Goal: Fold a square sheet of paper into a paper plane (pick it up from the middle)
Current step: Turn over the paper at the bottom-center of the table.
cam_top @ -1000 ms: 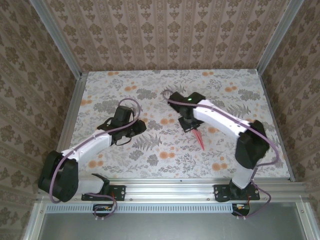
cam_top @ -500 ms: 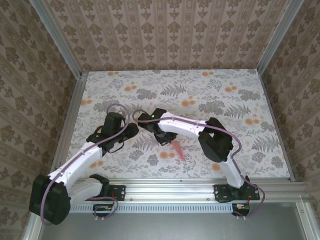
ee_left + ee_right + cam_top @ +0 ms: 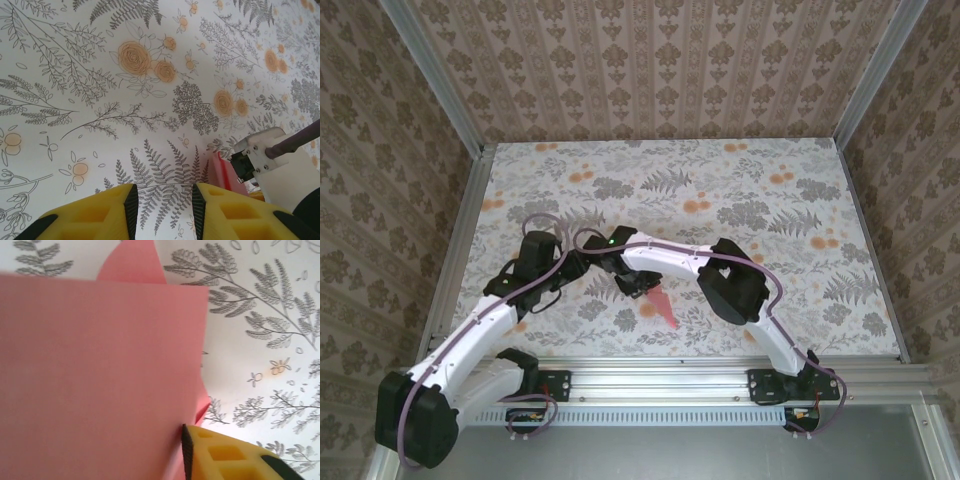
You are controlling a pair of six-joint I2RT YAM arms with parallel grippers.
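Note:
The paper plane (image 3: 663, 305) is a slim pink dart lying low over the floral table, its point toward the near right. My right gripper (image 3: 637, 286) is at its upper-left end. In the right wrist view the pink paper (image 3: 100, 380) leans against the black pad of one yellow finger (image 3: 220, 455), which stands off to the side. The paper hides the other finger. My left gripper (image 3: 577, 266) is just left of it, jaws apart over bare table (image 3: 162, 192), with nothing between them. Its camera catches the pink paper (image 3: 223, 172) at the right.
The floral tablecloth (image 3: 770, 190) covers the whole table inside aluminium rails (image 3: 460, 240) and patterned walls. The right arm's elbow (image 3: 730, 285) folds low over the near centre-right. The two grippers sit close together at the near centre-left.
The right arm swung left and nearer with the paper plane, and its jaws have parted. The left gripper drew back to the left and opened a little wider.

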